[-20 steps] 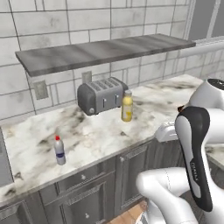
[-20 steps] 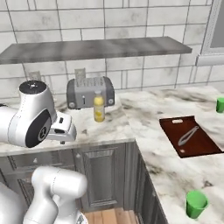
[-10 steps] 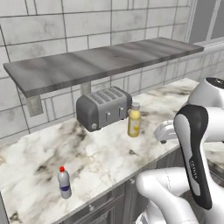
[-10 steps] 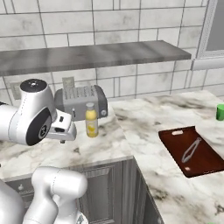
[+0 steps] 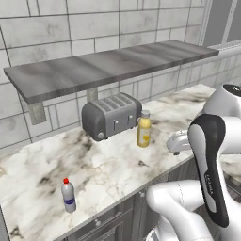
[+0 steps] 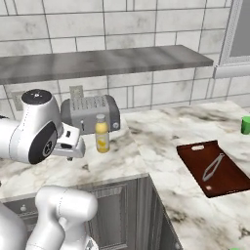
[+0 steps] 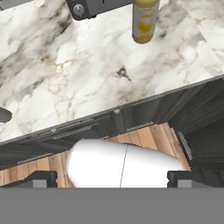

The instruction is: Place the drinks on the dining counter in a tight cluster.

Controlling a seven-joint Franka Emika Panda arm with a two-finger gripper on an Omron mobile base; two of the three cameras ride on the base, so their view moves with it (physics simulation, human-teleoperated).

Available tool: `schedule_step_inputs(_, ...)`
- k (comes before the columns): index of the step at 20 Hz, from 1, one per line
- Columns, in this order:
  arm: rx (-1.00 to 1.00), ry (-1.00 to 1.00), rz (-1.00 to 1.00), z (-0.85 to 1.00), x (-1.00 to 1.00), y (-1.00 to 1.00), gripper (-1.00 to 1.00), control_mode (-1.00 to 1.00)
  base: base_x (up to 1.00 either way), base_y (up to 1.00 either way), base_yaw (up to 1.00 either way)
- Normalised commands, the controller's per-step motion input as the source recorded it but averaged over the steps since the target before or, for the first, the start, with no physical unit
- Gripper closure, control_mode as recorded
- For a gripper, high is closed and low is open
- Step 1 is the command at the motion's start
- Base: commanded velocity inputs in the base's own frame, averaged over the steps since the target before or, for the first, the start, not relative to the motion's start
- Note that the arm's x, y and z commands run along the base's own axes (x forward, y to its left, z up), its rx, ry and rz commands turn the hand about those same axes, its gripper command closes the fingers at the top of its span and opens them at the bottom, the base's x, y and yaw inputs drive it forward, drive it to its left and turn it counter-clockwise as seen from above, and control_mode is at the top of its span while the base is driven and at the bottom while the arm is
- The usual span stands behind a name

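A squat yellow bottle with a pale cap stands upright on the marble counter just in front of the toaster's right end. Further left, near the counter's front edge, stands a small clear bottle with a red cap and blue label. My gripper hovers at the counter's front edge, nearer than the yellow bottle and apart from it. Its fingertips stand wide open with nothing between them. The dining counter is out of view.
A grey toaster sits against the tiled wall under a long grey shelf. On the counter's right wing lie a dark red cutting board with a utensil and a green cup. Dark cabinet fronts run below.
The whole picture has shifted: the base has driven closer to the counter, so toaster and bottles look larger. The gripper stays wide open and holds nothing.
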Motion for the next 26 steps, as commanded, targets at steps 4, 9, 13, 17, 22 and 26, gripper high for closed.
schedule_step_inputs(4, 0.00, 0.00, 0.00, 0.00, 0.00, 0.00, -1.00, 1.00, 0.19, 0.00, 0.01)
schedule_step_inputs(9, 0.00, 0.13, 0.08, 0.05, 0.43, 0.00, -1.00, -1.00, 0.18, 0.00, 0.02)
schedule_step_inputs(13, 0.00, 0.27, 0.21, 0.20, 0.78, -0.09, -1.00, -1.00, 0.00, 0.00, 0.00)
schedule_step_inputs(17, -0.01, 0.20, 0.19, 0.13, 0.51, -0.12, -1.00, -1.00, 0.00, 0.00, 0.00)
schedule_step_inputs(22, -0.02, -0.10, 0.07, -0.37, 0.34, -0.04, -1.00, -1.00, 0.00, 0.00, 0.00)
schedule_step_inputs(26, -0.01, -0.19, 0.00, -0.34, 0.55, 0.04, -1.00, -1.00, 0.00, 0.00, 0.00)
